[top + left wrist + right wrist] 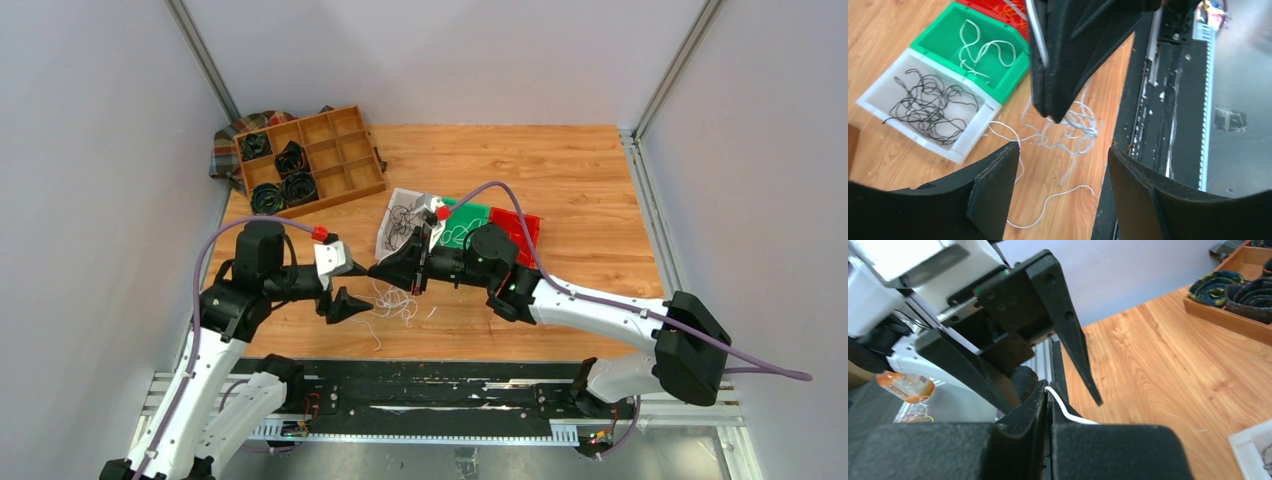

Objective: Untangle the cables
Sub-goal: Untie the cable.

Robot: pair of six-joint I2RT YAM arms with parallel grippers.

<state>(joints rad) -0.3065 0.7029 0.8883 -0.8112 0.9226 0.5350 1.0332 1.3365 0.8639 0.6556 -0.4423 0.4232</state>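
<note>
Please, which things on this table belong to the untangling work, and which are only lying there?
For the job:
- white cable tangle, loose on the table
- white strand, pinched in the shut right gripper
- open left gripper
- black cables in the white bin
- green bin and red bin

Just lying about:
- wooden tray
- black coiled rolls
- plaid cloth

Path ahead of left hand (1063,150) blocked by right hand (1055,117) tip; bins (1007,85) just beyond; far-right worktop (580,180) free.
</note>
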